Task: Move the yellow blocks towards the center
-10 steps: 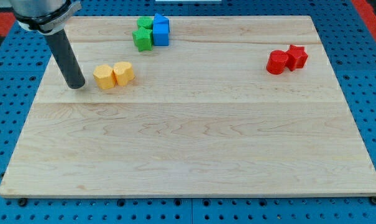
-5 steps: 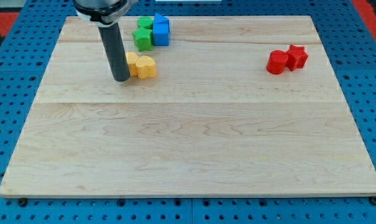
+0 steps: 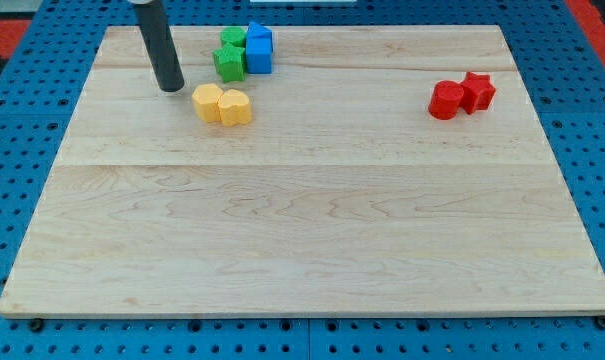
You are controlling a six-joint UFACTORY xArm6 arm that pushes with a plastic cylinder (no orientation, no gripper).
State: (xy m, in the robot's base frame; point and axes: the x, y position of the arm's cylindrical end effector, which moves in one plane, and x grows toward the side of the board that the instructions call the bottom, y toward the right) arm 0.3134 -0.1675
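Two yellow blocks touch each other at the board's upper left: a hexagonal one on the left and a rounded, heart-like one on the right. My tip rests on the board up and to the left of the yellow hexagonal block, a small gap away and not touching it. The dark rod rises from the tip to the view's top edge.
Two green blocks and two blue blocks cluster at the view's top, just above the yellow pair. A red cylinder and a red star block sit together at the right. The wooden board lies on a blue pegboard.
My tip pushed the yellow pair to the right, towards the green and blue cluster, then drew back up and to the left, off the yellow blocks. The yellow pair has stayed put over the last half second.
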